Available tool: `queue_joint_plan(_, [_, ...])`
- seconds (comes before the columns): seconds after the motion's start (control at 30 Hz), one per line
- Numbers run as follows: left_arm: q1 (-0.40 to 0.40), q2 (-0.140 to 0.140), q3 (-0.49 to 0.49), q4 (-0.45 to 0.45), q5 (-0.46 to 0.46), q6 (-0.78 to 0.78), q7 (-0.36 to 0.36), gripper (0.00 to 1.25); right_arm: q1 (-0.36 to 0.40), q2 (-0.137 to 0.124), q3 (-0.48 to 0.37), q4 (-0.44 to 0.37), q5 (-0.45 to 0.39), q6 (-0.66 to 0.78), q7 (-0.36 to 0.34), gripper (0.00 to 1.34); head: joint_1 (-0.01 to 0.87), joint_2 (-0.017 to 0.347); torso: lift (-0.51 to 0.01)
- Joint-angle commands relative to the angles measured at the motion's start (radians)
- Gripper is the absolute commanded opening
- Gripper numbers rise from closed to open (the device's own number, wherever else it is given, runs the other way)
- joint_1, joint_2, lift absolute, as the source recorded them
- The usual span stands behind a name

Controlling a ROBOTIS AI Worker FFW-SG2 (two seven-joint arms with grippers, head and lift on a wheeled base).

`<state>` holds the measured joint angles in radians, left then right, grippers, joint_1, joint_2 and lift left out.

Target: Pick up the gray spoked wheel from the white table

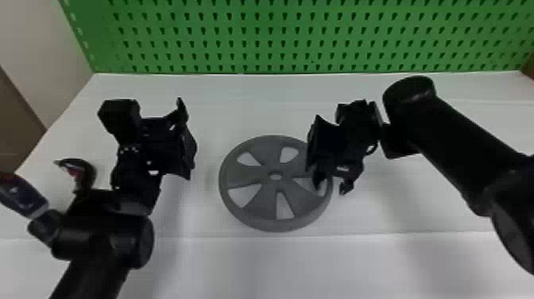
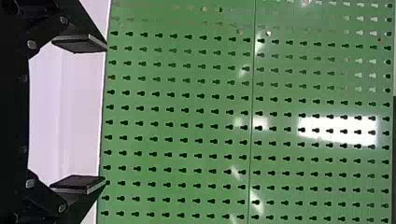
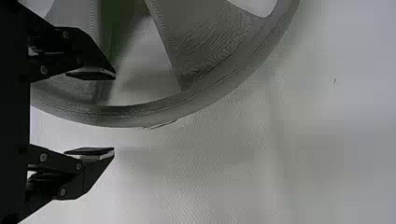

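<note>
The gray spoked wheel (image 1: 274, 199) lies flat on the white table (image 1: 258, 107). At its right rim stands my right gripper (image 1: 329, 187), open, one finger over a gap between spokes and the other outside the rim. In the right wrist view the wheel's rim (image 3: 187, 103) passes between the spread fingers of my right gripper (image 3: 114, 114), which are not closed on it. My left gripper (image 1: 184, 139) is held above the table to the left of the wheel, apart from it. In the left wrist view my left gripper (image 2: 105, 114) is open with nothing between its fingers.
A green pegboard (image 1: 278, 39) stands along the table's back edge and also fills much of the space ahead of the left gripper. The right arm reaches in from the right edge over the table. A pale wall (image 1: 35, 51) is at the far left.
</note>
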<state>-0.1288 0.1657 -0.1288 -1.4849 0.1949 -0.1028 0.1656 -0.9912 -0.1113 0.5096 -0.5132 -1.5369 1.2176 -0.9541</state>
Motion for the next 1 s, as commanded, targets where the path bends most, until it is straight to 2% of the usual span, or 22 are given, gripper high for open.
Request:
queue_joint_plan(0.0, [0.000, 0.000, 0.000, 0.000, -0.002, 0.000, 0.000, 0.98, -0.001, 0.001, 0.006, 0.001, 0.000, 0.000, 0.000, 0.58, 0.806, 0.044, -0.098])
queue_joint_plan(0.1, [0.000, 0.000, 0.000, 0.000, 0.000, 0.000, 0.002, 0.98, -0.001, 0.001, 0.007, -0.001, -0.003, 0.000, 0.000, 0.47, 0.806, 0.044, -0.098])
queue_joint_plan(0.27, [0.000, 0.000, 0.000, 0.000, 0.000, 0.000, 0.002, 0.98, -0.001, 0.001, 0.009, 0.001, -0.006, 0.002, 0.000, 0.43, 0.806, 0.044, -0.098])
queue_joint_plan(0.4, [0.000, 0.000, 0.000, 0.000, 0.000, 0.000, 0.002, 0.98, -0.001, 0.001, 0.010, 0.001, -0.008, 0.003, 0.000, 0.26, 0.806, 0.044, -0.098])
queue_joint_plan(0.47, [0.000, 0.000, 0.000, 0.000, 0.000, 0.000, 0.002, 0.98, -0.001, 0.001, 0.010, 0.002, -0.009, 0.003, 0.000, 0.23, 0.806, 0.044, -0.098])
queue_joint_plan(0.97, [0.000, 0.000, -0.002, 0.002, 0.000, 0.000, 0.002, 0.98, -0.003, 0.001, 0.012, 0.005, -0.017, 0.003, 0.000, 0.21, 0.806, 0.044, -0.098])
